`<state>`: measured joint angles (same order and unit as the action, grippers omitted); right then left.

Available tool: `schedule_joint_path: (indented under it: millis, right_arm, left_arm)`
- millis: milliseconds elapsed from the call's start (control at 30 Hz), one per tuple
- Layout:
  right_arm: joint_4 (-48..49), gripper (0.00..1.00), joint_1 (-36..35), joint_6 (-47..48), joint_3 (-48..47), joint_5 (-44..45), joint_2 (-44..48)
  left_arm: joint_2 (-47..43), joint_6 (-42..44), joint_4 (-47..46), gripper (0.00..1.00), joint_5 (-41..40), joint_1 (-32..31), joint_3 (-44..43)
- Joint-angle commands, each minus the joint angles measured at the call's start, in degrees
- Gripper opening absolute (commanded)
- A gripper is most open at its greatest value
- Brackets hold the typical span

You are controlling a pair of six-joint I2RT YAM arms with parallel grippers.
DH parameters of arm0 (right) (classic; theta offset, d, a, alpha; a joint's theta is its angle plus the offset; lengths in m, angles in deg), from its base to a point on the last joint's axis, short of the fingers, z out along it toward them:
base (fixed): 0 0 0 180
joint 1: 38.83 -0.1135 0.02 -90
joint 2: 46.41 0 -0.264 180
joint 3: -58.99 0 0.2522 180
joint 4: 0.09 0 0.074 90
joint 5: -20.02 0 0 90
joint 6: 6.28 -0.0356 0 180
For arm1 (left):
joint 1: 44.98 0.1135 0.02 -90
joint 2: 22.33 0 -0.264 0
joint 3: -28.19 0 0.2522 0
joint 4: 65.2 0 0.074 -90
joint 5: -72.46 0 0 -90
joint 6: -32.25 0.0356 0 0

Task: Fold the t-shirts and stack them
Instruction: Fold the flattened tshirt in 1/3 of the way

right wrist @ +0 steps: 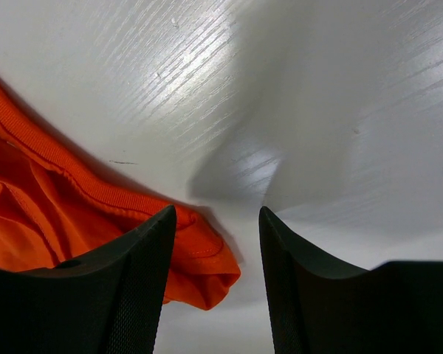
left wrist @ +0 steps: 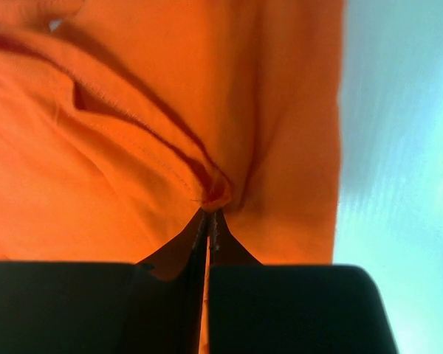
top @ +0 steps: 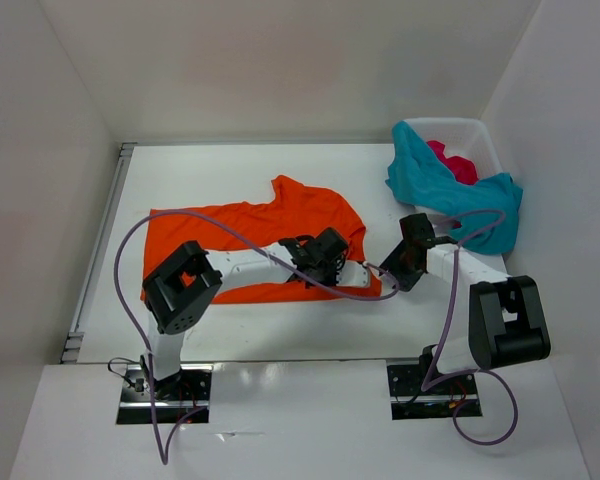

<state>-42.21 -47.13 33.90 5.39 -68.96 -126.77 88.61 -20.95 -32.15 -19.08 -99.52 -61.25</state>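
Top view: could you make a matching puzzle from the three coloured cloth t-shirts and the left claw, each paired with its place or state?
1 bright orange cloth t-shirt
2 teal blue cloth t-shirt
3 pink-red cloth t-shirt
4 left gripper

A inside the white plastic basket
B shut on orange cloth
C spread on the white table
D draped over the basket rim

Pairs: 1-C, 2-D, 3-A, 4-B

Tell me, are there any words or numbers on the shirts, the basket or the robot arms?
No words, numbers or signs can be read anywhere.
The orange t-shirt is plain, with no print.
The teal t-shirt and pink-red t-shirt show no print on the parts in view.
The white basket has no label in view.
The left arm and right arm have no readable marking.
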Motion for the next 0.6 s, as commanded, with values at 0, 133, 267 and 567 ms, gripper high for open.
schedule_joint_path:
  millis: [0,133,267,567]
  right_arm:
    - [0.4,0.54,0.2,0.2,0.7,0.1,1.6]
    - [0.4,0.54,0.2,0.2,0.7,0.1,1.6]
    - [0.4,0.54,0.2,0.2,0.7,0.1,1.6]
    - [0.4,0.53,0.2,0.2,0.7,0.1,1.6]
  left_arm:
    - [0.9,-3.4,0.3,0.00,0.8,2.5,-2.4]
    - [0.9,-7.5,1.7,0.00,1.9,6.5,-4.3]
    - [0.9,-11.0,3.0,0.01,3.8,8.9,-5.7]
    - [2.2,-18.2,3.0,0.10,5.2,12.8,-5.1]
